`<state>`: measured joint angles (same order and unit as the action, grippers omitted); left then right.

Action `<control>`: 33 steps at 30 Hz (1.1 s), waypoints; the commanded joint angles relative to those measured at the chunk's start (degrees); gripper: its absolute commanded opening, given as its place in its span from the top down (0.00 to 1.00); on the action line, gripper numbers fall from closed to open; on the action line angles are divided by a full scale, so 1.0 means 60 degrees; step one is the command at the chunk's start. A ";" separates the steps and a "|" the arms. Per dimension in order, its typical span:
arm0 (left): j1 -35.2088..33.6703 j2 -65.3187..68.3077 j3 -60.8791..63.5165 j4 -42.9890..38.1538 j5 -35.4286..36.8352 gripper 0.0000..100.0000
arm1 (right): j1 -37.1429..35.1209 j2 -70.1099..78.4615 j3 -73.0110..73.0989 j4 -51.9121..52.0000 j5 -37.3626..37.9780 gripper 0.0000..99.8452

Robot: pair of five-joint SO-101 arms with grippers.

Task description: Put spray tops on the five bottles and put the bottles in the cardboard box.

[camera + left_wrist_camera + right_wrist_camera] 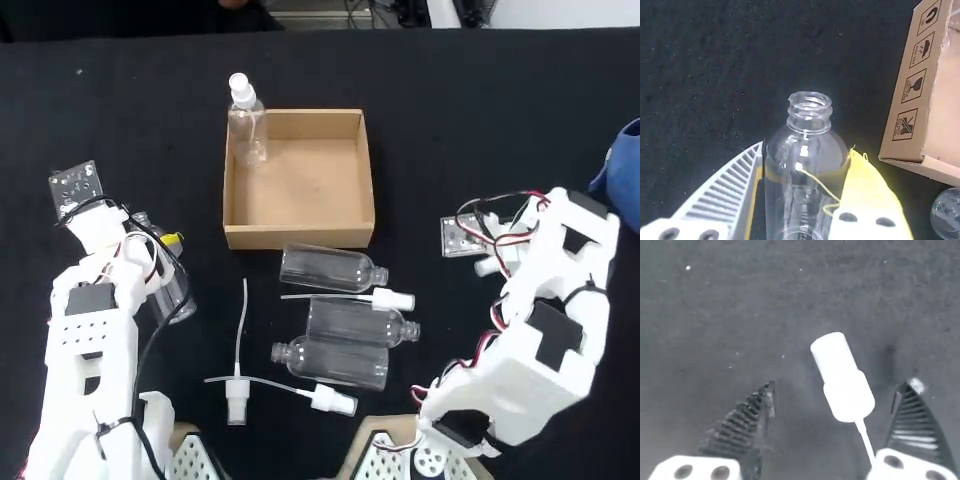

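Left gripper (806, 150) is clamping the held bottle (807, 125) at the shoulder, with a white ribbed finger on one side and a yellow one on the other. The neck is open, with no top on it. It's sitting left of the cardboard box (300, 235), apart from it.

Right gripper (837, 387) is hanging spread wide around a spray top (842, 382) that looks to be lying on the black cloth (715, 300). The head is sitting between the jaws and touching neither.

My read of the step: pick up that top and mate it to the held neck.
- Close across the stubby head, not the dip tube, which probably bends too easily to locate anything.
- Feed the tube into the neck first, then seat the head square on the rim.
- Left arm should be holding the neck steady and angled toward the right arm.

Materials, left to right:
- **Held bottle:** clear thin-wall plastic, round, with a ridged rim. It's smooth, so I'm expecting twist under a light grip and denting under a hard one.
- **Box:** plain corrugated card, square, shallow, open on top. A capped bottle (246, 125) is standing at its far left corner.
- **In front of the box:** three loose bottles (333, 268) are lying on their sides, uncapped, with loose tops (238, 397) among them. The tops have white heads and long thin tubes.
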<state>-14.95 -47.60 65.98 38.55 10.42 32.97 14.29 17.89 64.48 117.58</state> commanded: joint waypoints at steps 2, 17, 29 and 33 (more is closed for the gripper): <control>-0.0066 -0.0234 -0.0110 -0.0220 0.0015 0.97 | 0.0190 0.0198 -0.0007 -0.0410 0.0059 0.77; -0.0081 -0.0234 -0.0110 -0.0220 0.0015 0.97 | 0.0088 0.0110 -0.1253 -0.0117 -1.2821 0.99; -0.0081 -0.0234 -0.0110 -0.0220 0.0015 0.97 | 0.0498 0.0125 -0.1165 0.0205 -1.4564 0.80; -0.0081 -0.0234 -0.0110 -0.0220 0.0015 0.97 | 0.0484 0.0125 -0.1165 0.0161 -1.4212 0.74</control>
<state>-14.95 -47.60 65.98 38.55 10.42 34.73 16.40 13.58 65.10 30.64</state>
